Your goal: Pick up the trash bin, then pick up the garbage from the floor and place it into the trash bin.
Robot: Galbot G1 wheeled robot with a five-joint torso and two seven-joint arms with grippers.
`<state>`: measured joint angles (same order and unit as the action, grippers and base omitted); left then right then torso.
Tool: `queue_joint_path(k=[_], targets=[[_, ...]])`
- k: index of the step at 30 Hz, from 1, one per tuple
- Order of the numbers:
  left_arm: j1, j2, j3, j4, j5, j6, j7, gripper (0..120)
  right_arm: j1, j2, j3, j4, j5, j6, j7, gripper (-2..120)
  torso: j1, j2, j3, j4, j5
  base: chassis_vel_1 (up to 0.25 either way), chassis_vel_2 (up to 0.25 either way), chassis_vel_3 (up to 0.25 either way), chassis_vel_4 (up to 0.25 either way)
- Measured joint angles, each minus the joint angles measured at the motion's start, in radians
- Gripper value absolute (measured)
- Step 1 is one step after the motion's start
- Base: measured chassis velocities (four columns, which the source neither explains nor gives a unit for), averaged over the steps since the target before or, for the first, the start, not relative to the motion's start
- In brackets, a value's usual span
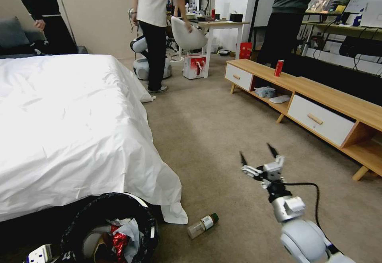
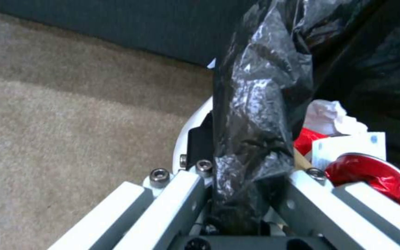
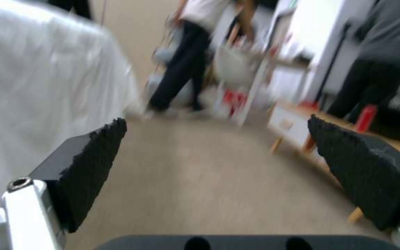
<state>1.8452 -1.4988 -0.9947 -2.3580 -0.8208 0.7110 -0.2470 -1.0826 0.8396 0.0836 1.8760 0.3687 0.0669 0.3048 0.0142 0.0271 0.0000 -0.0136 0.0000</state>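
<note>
Bin-carrying step done, judging by left gripper (image 2: 237,194) clamped on bag-lined rim of trash bin (image 1: 85,219), tissues and crushed can inside. Clear bottle (image 1: 202,225) on carpet by bedsheet corner. Right gripper (image 1: 258,161) spread empty above; calls for lowering onto bottle.

white bed (image 1: 59,115) | wooden tv bench (image 1: 318,100) | upright red can (image 1: 279,68)

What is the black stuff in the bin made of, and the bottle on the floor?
The trash bin liner looks like thin, glossy black plastic film: it crinkles and glints where the left end effector pinches it. The bottle seems clear hard plastic, see-through with a green cap, though glass can't be excluded.
</note>
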Motion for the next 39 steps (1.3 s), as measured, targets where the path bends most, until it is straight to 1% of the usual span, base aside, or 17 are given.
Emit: queue_joint_path(k=[1,2,3,9,10,12,13,15,17,21,23,27,28,29,30,32,39], targets=[[0.0,0.003,0.003,0.004,-0.001,0.0,0.0,0,0.048,-0.025,-0.06,0.0,0.064,-0.079,0.025,100,0.0,0.0,0.0,-0.0008,0.0,0.0,0.0,0.0,0.0],[0.0,0.003,0.003,0.004,-0.001,0.0,0.0,0,0.048,-0.025,-0.06,0.0,0.064,-0.079,0.025,100,0.0,0.0,0.0,-0.0008,0.0,0.0,0.0,0.0,0.0],[0.001,0.004,0.005,0.007,0.001,0.0,0.001,0,0.11,-0.042,-0.139,0.001,0.13,-0.16,0.054,100,0.0,0.0,0.0,-0.0009,-0.0002,0.0,0.0,0.0,0.0],[0.001,0.003,0.005,0.009,0.001,0.001,0.002,0,0.17,-0.049,-0.212,0.003,0.18,-0.22,0.072,100,0.0,0.0,0.0,-0.0005,0.0002,0.0,0.0,0.0,0.0],[-0.002,0.004,0.006,0.011,0.001,0.0,0.002,0,0.249,-0.054,-0.299,0.009,0.245,-0.28,0.085,100,0.0,0.0,0.0,0.0002,-0.0001,0.0,0.0,0.0,0.0],[-0.01,0.005,0.008,0.016,0.001,0.0,0.002,0,0.372,-0.057,-0.429,0.027,0.403,-0.405,0.115,100,0.0,0.0,0.0,-0.0006,0.0,0.0,0.0,0.0,0.0],[-0.01,0.005,0.008,0.016,0.001,0.0,0.002,0,0.372,-0.057,-0.429,0.027,0.403,-0.405,0.115,100,0.0,0.0,0.0,-0.0006,0.0,0.0,0.0,0.0,0.0],[-0.012,0.004,0.011,0.021,0.002,0.001,0.003,0,0.473,-0.049,-0.57,0.025,0.5,-0.491,0.116,100,0.0,0.0,0.0,-0.0003,0.0001,0.0,0.0,0.0,0.0],[-0.014,0.003,0.011,0.023,0.003,0.001,0.003,0,0.52,-0.036,-0.643,0.014,0.508,-0.523,0.106,100,0.0,0.0,0.0,-0.0002,-0.0001,0.0,0.0,0.0,0.0],[-0.018,0.002,0.012,0.027,0.003,0.001,0.003,0,0.596,0.009,-0.755,-0.022,0.502,-0.609,0.062,100,0.0,0.0,0.0,-0.0004,0.0001,0.0,0.0,0.0,0.0],[-0.02,-0.001,0.013,0.031,0.005,0.0,0.004,0,0.644,0.038,-0.805,-0.051,0.47,-0.677,-0.003,100,0.0,0.0,0.0,-0.0003,-0.0001,0.0,0.0,0.0,0.0],[-0.023,-0.004,0.013,0.032,0.007,-0.001,0.005,0,0.681,0.058,-0.839,-0.079,0.416,-0.724,-0.06,100,0.0,0.0,0.0,-0.0003,-0.0002,0.0,0.0,0.0,0.0],[-0.025,-0.006,0.014,0.034,0.008,-0.001,0.007,0,0.7,0.069,-0.853,-0.102,0.338,-0.742,-0.131,100,0.0,0.0,0.0,-0.0003,0.0002,0.0,0.0,0.0,0.0],[-0.025,-0.006,0.014,0.034,0.008,-0.001,0.007,0,0.7,0.069,-0.853,-0.102,0.338,-0.742,-0.131,100,0.0,0.0,0.0,-0.0003,0.0002,0.0,0.0,0.0,0.0],[-0.027,-0.008,0.014,0.035,0.009,-0.001,0.007,0,0.713,0.074,-0.854,-0.124,0.253,-0.755,-0.234,100,0.0,0.0,0.0,-0.0003,-0.0002,0.0,0.0,0.0,0.0],[-0.03,-0.01,0.015,0.037,0.01,-0.002,0.008,0,0.73,0.083,-0.862,-0.164,0.155,-0.743,-0.361,100,0.0,0.0,0.0,-0.0004,0.0001,0.0,0.0,0.0,0.0],[-0.036,-0.014,0.017,0.045,0.013,-0.005,0.01,0,0.747,0.098,-0.88,-0.26,0.021,-0.642,-0.495,100,0.0,0.0,0.0,-0.0003,0.0001,0.0,0.0,0.0,0.0]])
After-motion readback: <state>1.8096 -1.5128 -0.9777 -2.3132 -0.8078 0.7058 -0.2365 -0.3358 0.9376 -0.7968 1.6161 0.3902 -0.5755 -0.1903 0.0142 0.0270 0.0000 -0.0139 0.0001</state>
